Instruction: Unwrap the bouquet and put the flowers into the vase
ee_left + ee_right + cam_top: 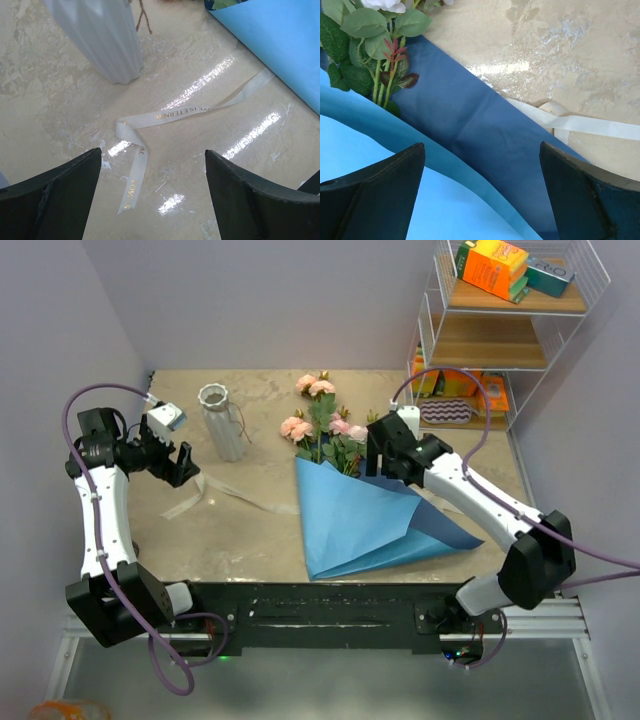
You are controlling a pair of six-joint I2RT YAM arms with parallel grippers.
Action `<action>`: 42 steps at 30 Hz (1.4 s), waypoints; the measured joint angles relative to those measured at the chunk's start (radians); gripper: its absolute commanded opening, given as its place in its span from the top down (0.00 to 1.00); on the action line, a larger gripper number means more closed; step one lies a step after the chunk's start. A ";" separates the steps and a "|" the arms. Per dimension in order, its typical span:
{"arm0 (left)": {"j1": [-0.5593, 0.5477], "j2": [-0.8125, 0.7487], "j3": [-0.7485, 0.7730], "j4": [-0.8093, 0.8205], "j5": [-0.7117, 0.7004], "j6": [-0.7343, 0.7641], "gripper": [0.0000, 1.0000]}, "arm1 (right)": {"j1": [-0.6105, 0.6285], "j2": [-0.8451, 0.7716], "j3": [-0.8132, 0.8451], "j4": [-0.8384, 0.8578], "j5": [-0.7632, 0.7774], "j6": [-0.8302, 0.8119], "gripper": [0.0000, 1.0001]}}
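Observation:
The bouquet lies mid-table: pink roses point(322, 425) with green leaves point(364, 30) stick out of loosely folded blue paper point(365, 520). Its beige ribbon point(228, 492) lies untied on the table, running from the paper toward the left. The vase point(222, 420) stands upright at the back left. My left gripper point(182, 464) hovers open just left of the vase, over the ribbon's free end point(131, 182), with nothing between its fingers. My right gripper point(378, 454) is open above the paper's right fold point(485, 125), beside the stems, holding nothing.
A white wire shelf point(520, 335) with orange and green boxes point(495, 265) stands at the back right corner. Walls close in on the left and back. A thin brown string point(142, 15) hangs by the vase. Another ribbon strip point(592, 125) lies right of the paper.

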 measured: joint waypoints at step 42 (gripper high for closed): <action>0.000 -0.027 -0.005 0.014 -0.025 0.018 0.11 | -0.188 -0.218 -0.183 0.101 -0.490 -0.056 0.45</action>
